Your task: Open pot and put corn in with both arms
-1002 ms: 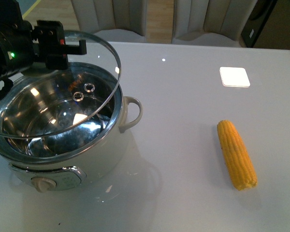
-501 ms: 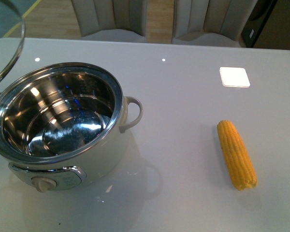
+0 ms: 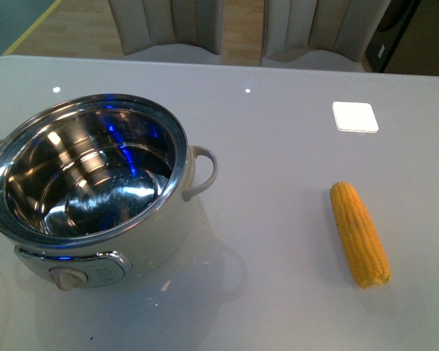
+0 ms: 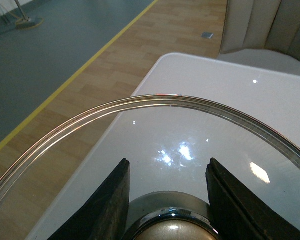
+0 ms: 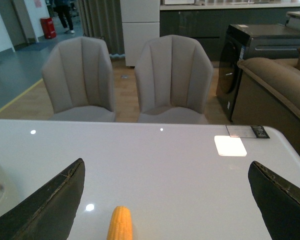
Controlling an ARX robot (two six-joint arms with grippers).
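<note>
The cream-white pot (image 3: 95,241) stands open at the front left of the white table, its steel inside empty. The corn cob (image 3: 359,234) lies on the table at the right, tapered end pointing away. In the left wrist view my left gripper (image 4: 168,200) is shut on the knob (image 4: 170,231) of the glass lid (image 4: 155,135), held over the table's far left corner. My right gripper (image 5: 165,200) is wide open above the table, with the corn's tip (image 5: 120,224) between its fingers and below. Neither arm shows in the front view.
A white square patch (image 3: 355,115) sits on the table at the back right. Two grey chairs (image 5: 127,80) stand behind the far edge. A brown sofa (image 5: 280,90) and a dark cabinet are off to the right. Wooden floor lies beyond the left corner.
The left arm has carried the lid to the left, out of the front view. The pot now stands uncovered. The corn has not moved.
</note>
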